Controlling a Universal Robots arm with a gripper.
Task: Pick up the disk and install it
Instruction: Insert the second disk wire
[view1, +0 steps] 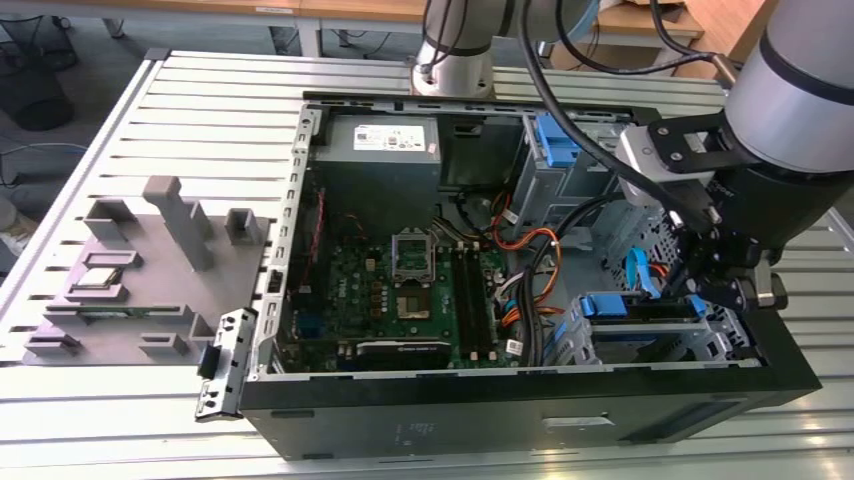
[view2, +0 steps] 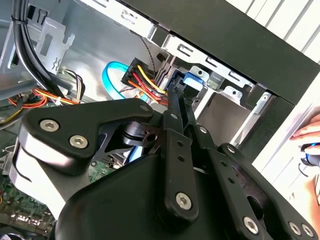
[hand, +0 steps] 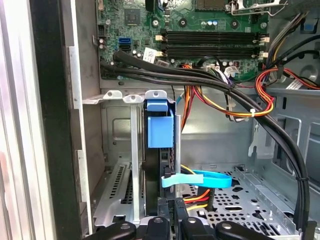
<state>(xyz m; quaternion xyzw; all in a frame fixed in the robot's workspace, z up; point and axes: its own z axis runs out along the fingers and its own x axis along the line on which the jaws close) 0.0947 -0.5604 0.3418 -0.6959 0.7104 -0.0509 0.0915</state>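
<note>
The end effector (view1: 703, 295) hangs low inside the case (view1: 534, 420), over the drive cage (hand: 120, 150) at about 4 o'clock from the motherboard (view1: 400, 290) in the exterior view. The disk (hand: 160, 127) stands on edge in that cage, its blue rail uppermost in the first wrist view, because the slot takes it upright between the cage walls. The fingers sit narrow and, as far as I can judge, pinch the disk's thin edge, so it can slide straight along the slot. A blue cable (hand: 200, 178) loops just beside the disk, and orange and yellow wires (hand: 225, 107) pass near the cage, probably tied back to keep the slot free. I judge the disk partly seated, not yet let go. The case lies open on the bench (view1: 200, 110)
</note>
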